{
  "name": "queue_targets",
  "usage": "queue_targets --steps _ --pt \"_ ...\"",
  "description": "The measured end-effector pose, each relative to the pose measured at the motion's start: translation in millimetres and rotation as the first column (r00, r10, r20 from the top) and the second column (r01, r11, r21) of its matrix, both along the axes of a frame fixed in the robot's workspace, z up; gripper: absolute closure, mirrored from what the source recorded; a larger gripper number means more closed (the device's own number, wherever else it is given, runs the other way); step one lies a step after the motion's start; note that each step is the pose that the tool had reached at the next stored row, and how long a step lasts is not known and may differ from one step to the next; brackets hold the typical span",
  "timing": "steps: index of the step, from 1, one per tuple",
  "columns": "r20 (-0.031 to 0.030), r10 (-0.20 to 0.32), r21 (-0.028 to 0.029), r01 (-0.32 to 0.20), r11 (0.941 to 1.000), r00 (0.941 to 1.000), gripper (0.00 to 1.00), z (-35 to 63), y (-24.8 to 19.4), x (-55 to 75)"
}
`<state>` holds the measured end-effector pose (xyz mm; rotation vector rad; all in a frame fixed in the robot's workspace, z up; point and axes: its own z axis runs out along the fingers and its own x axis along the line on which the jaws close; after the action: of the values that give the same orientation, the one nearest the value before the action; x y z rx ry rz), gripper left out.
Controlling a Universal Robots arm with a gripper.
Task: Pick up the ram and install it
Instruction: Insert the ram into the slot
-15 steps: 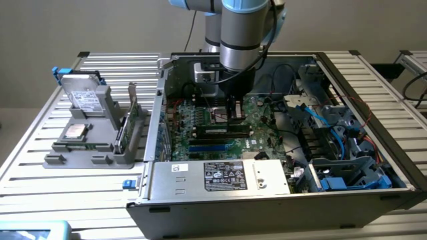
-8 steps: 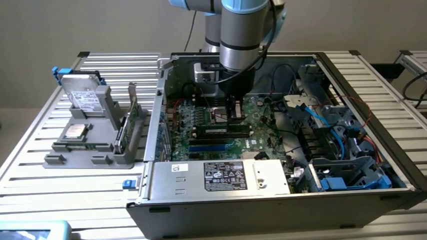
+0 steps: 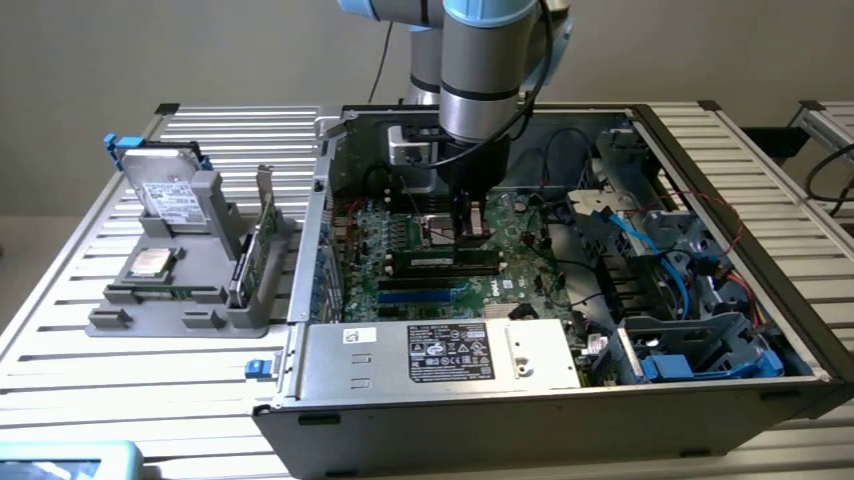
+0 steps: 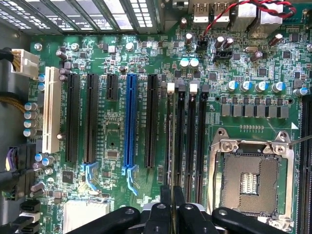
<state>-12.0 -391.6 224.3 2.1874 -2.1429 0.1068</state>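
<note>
1. The picking up looks done; the gripper (image 3: 467,232) (image 4: 172,200) stands inside the open computer case (image 3: 561,420), low over the motherboard (image 4: 112,131), with its two fingers (image 4: 165,197) close together, clamped on the thin top edge of the ram (image 3: 447,262) (image 4: 170,141).
2. The ram stands on its edge along the memory slots (image 4: 187,136), at the slot nearest to the long card slots; in my judgement the installing is in progress; whether the ram is pressed fully home, I cannot tell.
3. The other memory slots beside it look empty; the processor socket (image 4: 251,183) is open and empty also.
4. The case holds the motherboard, a silver power supply (image 3: 447,352) at the front, and blue cables (image 3: 641,240) at the exterior view's right.
5. On the table at the exterior view's left, a grey holder (image 3: 160,320) carries a hard drive (image 3: 167,195), a processor (image 3: 150,263) and an upright expansion card (image 3: 260,235).
</note>
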Motion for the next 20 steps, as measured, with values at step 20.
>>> queue_targets --steps 20 --pt "0.0000 0.000 -0.0104 0.000 0.9999 1.0000 0.67 8.6 -0.4 4.3"
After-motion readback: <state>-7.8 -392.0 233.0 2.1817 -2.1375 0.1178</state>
